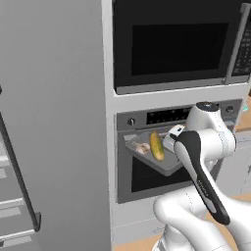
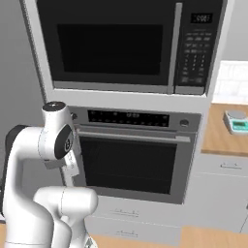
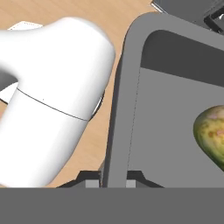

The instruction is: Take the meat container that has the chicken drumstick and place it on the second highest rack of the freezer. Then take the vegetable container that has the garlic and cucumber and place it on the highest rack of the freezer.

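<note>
The two-finger gripper (image 3: 113, 183) is closed narrowly on the rim of a shallow grey rectangular vegetable container (image 1: 166, 164), one dark fingertip on each side of the wall, and holds it up in the air in front of the built-in steel oven with a dark glass door (image 1: 147, 176). In the tray lie an elongated yellowish-green cucumber (image 1: 156, 146) and, just beside it towards the far-left corner, a small pale pinkish garlic bulb (image 1: 143, 147). The tall grey freezer door (image 1: 54, 122) with its black bar handle (image 1: 19, 179) stands at the left. A black microwave (image 2: 121, 43) sits above the oven.
</note>
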Controlling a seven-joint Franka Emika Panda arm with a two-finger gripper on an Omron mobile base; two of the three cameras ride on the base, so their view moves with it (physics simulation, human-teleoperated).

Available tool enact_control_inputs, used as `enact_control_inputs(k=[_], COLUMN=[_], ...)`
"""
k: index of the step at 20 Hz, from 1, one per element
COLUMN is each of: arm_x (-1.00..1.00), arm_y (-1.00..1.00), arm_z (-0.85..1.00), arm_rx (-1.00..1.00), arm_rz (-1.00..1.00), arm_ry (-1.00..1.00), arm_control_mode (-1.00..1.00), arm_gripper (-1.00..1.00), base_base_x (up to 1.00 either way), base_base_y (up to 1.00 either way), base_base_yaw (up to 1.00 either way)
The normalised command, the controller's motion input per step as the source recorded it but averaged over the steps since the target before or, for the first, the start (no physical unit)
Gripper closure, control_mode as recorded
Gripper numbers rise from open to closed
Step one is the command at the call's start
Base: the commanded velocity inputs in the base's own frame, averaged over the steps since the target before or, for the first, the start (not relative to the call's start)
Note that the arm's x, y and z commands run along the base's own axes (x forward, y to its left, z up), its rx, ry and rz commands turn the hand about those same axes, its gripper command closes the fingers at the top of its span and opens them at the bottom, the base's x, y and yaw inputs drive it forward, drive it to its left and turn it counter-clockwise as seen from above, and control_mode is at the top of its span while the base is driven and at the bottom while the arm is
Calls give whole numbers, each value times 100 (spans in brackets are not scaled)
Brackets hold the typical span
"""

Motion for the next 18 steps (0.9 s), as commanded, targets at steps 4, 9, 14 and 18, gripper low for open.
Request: enact_control_inputs(k=[4, 9, 14, 18], arm_x=[0, 0, 0, 0], arm_y=[0, 0, 0, 0], arm_z=[0, 0, 0, 0], arm_rx=[0, 0, 0, 0], arm_rz=[0, 0, 0, 0], arm_ry=[0, 0, 0, 0], arm_control_mode=[100, 100, 100, 100], arm_gripper=[100, 100, 100, 100], base_base_x=[0, 0, 0, 3], base_base_y=[100, 100, 100, 92], base_base_yaw=[0, 0, 0, 0])
